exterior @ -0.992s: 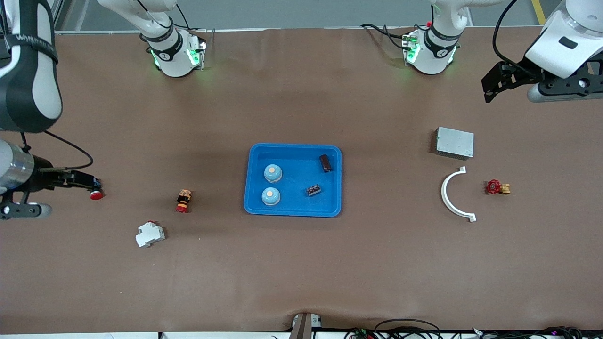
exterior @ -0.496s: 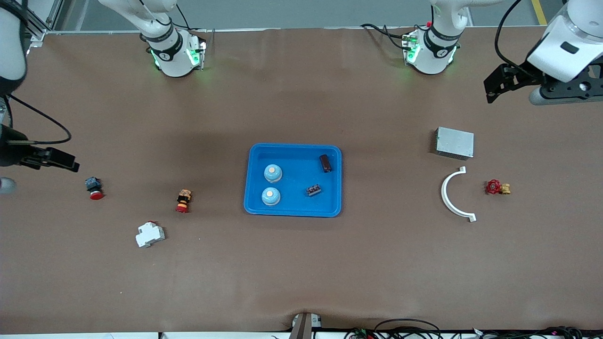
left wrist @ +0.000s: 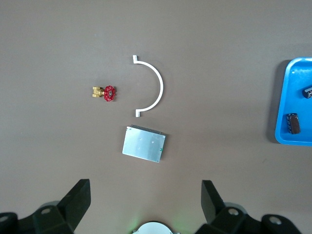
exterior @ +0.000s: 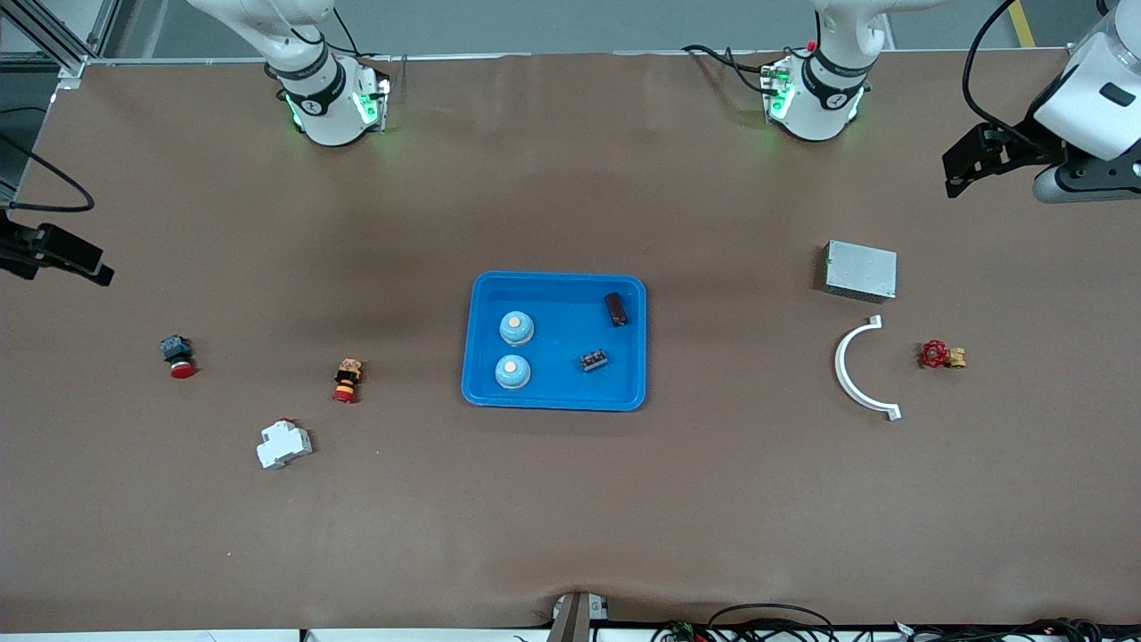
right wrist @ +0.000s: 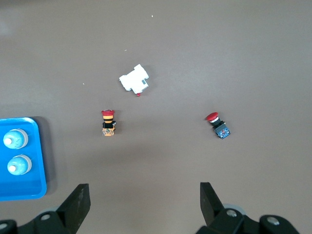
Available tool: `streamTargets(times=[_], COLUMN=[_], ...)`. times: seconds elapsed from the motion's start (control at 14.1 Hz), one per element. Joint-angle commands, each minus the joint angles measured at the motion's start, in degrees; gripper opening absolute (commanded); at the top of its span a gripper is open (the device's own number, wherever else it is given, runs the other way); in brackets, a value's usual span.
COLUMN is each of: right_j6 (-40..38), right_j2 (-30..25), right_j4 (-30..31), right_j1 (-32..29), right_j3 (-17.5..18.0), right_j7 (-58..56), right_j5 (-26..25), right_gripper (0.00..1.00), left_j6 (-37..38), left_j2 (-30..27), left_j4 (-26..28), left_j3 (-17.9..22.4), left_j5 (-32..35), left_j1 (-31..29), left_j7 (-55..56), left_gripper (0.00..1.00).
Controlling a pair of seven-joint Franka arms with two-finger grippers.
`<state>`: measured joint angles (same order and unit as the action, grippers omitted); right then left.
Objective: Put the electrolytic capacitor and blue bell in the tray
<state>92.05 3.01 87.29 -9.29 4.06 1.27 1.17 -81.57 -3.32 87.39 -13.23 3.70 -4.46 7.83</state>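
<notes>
The blue tray (exterior: pixel 557 382) lies mid-table. In it sit two blue bells (exterior: pixel 516 328) (exterior: pixel 512 371), a dark electrolytic capacitor (exterior: pixel 615 308) and a small black terminal block (exterior: pixel 593 360). My left gripper (exterior: pixel 970 168) hangs open and empty high over the table's edge at the left arm's end. The left wrist view has that gripper (left wrist: pixel 145 192) short of the grey metal box, with the tray (left wrist: pixel 292 139) and capacitor (left wrist: pixel 293 123) at its edge. My right gripper (exterior: pixel 64 257) is open and empty over the right arm's end. Beyond this gripper (right wrist: pixel 145 192) in its wrist view are the tray (right wrist: pixel 36 161) and bells (right wrist: pixel 15 140).
At the left arm's end lie a grey metal box (exterior: pixel 859 270), a white curved bracket (exterior: pixel 847 370) and a red valve (exterior: pixel 936 354). At the right arm's end lie a red push button (exterior: pixel 176 356), a red-and-yellow button (exterior: pixel 347 381) and a white breaker (exterior: pixel 283 443).
The right arm has pulled up and away from the red push button toward the table's edge. The left arm has also drifted outward. Both grippers stayed open; nothing on the table moved.
</notes>
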Motion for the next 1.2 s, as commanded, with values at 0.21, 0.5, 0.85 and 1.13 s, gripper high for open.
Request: streamTargets(times=[0.21, 0.5, 0.85, 1.13], right_j6=[2.87, 3.40, 3.40, 3.76], right_j2=[-7.49, -9.08, -9.95, -10.57], right_j4=[8.85, 10.53, 11.67, 12.46], right_j1=[-0.90, -0.82, -0.91, -0.73], right_j3=[0.78, 0.69, 0.69, 0.78], right_j7=[0.23, 0.23, 0.14, 0.23], right_j5=[0.94, 0.94, 0.94, 0.94], right_gripper=[1.00, 1.00, 1.00, 1.00], left_j6=[-0.08, 0.10, 0.27, 1.32], left_j2=[-0.72, -0.72, -0.81, -1.16], left_j4=[0.07, 0.07, -0.02, 0.15], left_j3=[0.04, -0.04, 0.04, 0.39], left_j5=[-1.24, -0.98, -0.54, -0.53], left_j1=[-1.25, -1.25, -1.34, -1.25], left_j7=[-1.94, -1.76, -1.85, -2.03], left_gripper=[1.00, 1.00, 1.00, 1.00])
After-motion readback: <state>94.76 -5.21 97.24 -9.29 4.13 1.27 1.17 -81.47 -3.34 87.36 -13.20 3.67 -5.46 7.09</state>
